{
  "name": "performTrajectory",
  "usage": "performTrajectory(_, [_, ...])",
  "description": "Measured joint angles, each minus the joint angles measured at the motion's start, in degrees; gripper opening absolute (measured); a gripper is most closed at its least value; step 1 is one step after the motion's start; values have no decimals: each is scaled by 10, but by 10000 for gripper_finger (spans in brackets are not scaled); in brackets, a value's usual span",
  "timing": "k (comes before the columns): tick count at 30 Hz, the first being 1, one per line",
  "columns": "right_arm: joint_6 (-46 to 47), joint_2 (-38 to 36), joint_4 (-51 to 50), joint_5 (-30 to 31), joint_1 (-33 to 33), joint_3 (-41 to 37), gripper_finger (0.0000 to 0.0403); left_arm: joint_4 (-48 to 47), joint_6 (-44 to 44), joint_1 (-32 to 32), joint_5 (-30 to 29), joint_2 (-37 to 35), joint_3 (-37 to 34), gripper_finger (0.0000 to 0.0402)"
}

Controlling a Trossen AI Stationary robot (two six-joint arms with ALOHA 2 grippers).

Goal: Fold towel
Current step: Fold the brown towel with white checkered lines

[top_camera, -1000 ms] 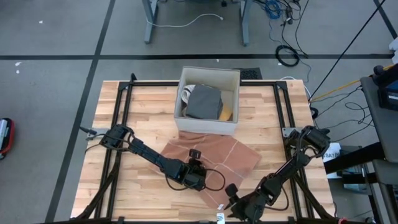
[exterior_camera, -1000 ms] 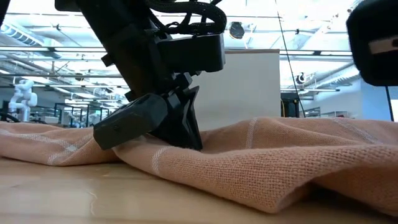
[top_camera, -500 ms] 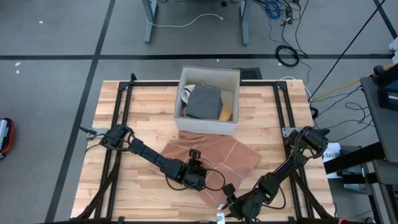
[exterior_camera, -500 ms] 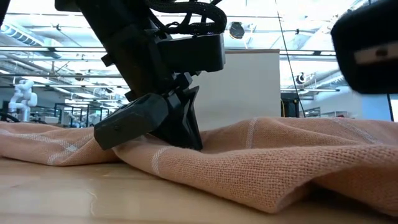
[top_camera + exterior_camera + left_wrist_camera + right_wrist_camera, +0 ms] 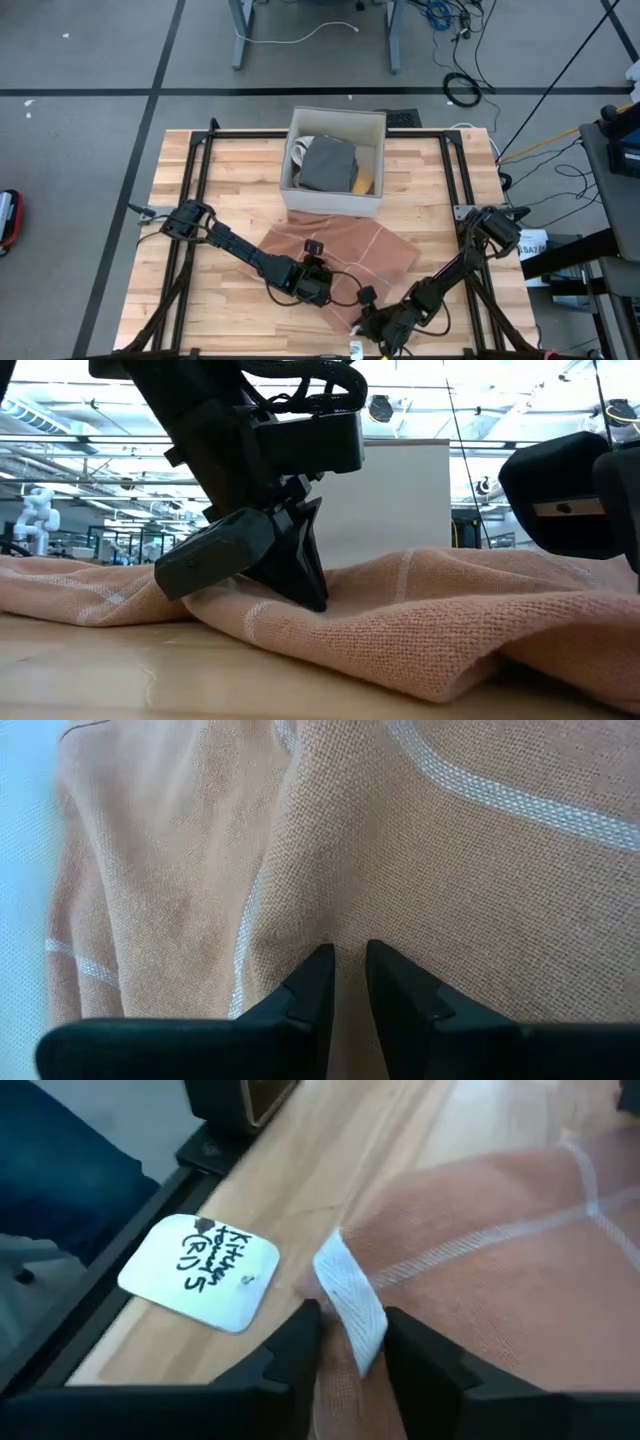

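The peach towel (image 5: 340,255) lies at the table's (image 5: 200,330) centre, with a white box (image 5: 335,160) (holding grey cloth) at 12 o'clock. The left gripper (image 5: 343,982) rests on the towel, its narrow fingers slightly apart; the right gripper (image 5: 350,1342), at 5 o'clock, straddles its white tag (image 5: 352,1300) beside a handwritten label (image 5: 200,1270)

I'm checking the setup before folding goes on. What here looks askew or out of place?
The towel lies skewed and rumpled, not flat. A handwritten label sits loose near its corner.

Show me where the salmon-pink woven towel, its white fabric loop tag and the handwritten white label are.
salmon-pink woven towel (image 5: 345,250): high view, flat middle.
white fabric loop tag (image 5: 352,1297): right wrist view, strap's middle.
handwritten white label (image 5: 200,1269): right wrist view, written face.
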Motion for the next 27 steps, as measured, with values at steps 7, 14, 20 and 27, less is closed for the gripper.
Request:
performTrajectory(7, [6, -3, -13, -16, -5, 1, 21, 11, 0, 0, 0, 0, 0, 71])
performTrajectory(14, [2, -53, -35, -169, -6, -1, 4, 14, 2, 0, 1, -1, 0, 71])
performTrajectory(20, [21, -107, -84, -282, -26, -1, 4, 14, 3, 0, 1, -1, 0, 71])
performTrajectory(27, [34, -86, -140, -285, -34, 0, 53, 10, -4, 0, 0, -1, 0, 71])
